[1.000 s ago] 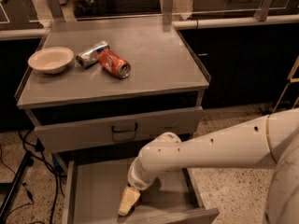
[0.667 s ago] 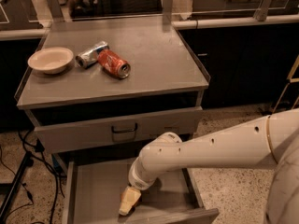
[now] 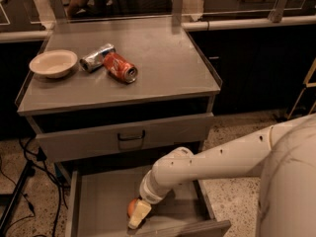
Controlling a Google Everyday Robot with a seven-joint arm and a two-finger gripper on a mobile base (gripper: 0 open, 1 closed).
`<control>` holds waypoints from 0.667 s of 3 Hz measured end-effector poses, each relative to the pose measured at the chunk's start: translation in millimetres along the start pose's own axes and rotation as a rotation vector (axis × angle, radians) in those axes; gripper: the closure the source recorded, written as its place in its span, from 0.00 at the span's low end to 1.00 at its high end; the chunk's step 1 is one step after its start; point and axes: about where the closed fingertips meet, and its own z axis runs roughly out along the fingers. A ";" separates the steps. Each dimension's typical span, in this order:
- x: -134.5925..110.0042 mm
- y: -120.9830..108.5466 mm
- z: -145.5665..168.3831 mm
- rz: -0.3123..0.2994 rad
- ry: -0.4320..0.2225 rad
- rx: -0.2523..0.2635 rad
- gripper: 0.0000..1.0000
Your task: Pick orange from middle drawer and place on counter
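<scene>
The small, round, dull-skinned orange was seen on the bare flat floor of the open grey metal middle drawer, near its front wall. The smooth grey counter above was occupied by a white bowl, a silver can and a red soda can. The rounded white arm was bent down into the drawer from the right, the cream gripper set against the orange, though whether it was clamped on the fruit could not be told.

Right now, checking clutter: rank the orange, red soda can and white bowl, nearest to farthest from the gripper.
The gripper is in the middle drawer.
1. orange, right beside it.
2. red soda can, up on the counter.
3. white bowl, counter's left end.
</scene>
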 end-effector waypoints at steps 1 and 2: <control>12.4 -18.2 24.3 0.018 -0.030 0.008 0.00; 12.7 -17.8 25.1 0.018 -0.030 0.006 0.00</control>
